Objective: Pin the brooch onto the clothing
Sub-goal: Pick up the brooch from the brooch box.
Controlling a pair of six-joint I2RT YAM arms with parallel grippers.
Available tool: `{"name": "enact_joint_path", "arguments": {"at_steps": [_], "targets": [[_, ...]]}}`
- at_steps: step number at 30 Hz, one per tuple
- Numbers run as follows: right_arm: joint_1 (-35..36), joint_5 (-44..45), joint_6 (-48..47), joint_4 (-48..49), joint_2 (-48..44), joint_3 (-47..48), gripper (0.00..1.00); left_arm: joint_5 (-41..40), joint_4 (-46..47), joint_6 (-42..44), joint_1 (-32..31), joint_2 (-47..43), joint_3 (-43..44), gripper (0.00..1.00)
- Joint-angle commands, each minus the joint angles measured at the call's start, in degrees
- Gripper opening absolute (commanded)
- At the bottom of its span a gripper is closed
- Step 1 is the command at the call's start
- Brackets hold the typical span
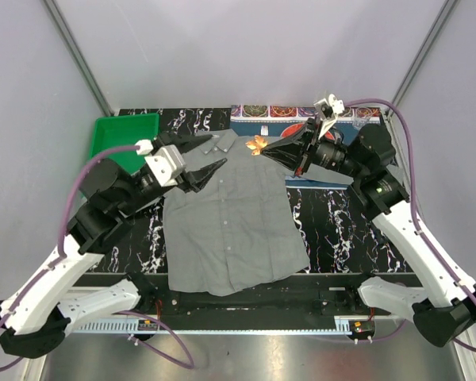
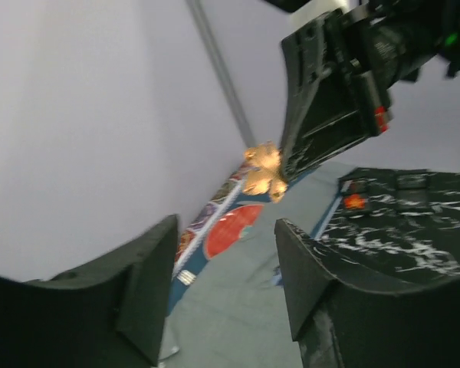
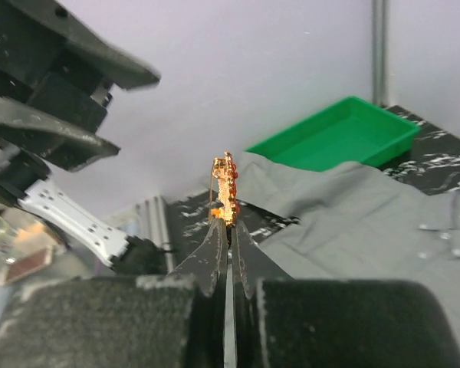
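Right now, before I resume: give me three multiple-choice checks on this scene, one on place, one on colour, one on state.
1. Where is the brooch?
A. clamped in the right jaws, near the collar end of the shirt
B. pinned at the shirt's hem
C. in the left jaws

2. What colour is the tray?
A. red
B. green
C. white

3. How do the left jaws stand?
A. shut on the shirt
B. shut on nothing
C. open, holding nothing

Key: 1 A, the right wrist view shows it pinched between them. 2 B, it is plainly green at the far left corner. 3 C, the left wrist view shows a clear gap.
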Motion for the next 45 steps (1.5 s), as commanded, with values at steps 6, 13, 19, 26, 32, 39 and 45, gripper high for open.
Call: {"name": "enact_joint_path", "arguments": {"at_steps": [6,13,19,26,32,39,45], "targets": [[0.4,-2.9,19.4,22.7,-2.9,-3.4,0.0,20.1,12.4,-24.9,2.2,2.7,1.8,0.33],[0.4,-4.1,20.2,25.3,-3.8,-5.2,0.0,21.8,17.3,-42.7,10.1,5.3,2.4,0.37],[0.5,-4.2,21.1,26.7,-3.7,-6.9,0.0,27.6,22.4,-46.6,10.6,7.0,1.5,0.47],[1.2,-4.2,22.6,30.1,-2.8,-8.5,0.0,26.3,23.5,-46.5,10.4,8.4,1.2,0.5],[2.0,-4.5,22.3,30.4,-2.6,-8.7,0.0,26.1,23.9,-47.4,10.4,9.9,1.5,0.44],[2.1,-1.0,21.9,29.5,-3.3,-9.1,0.0,25.3,23.4,-50.7,10.4,10.4,0.2,0.47],[2.2,-0.1,22.5,30.2,-2.6,-8.6,0.0,25.5,24.4,-50.7,8.8,10.2,-1.8,0.47]]}}
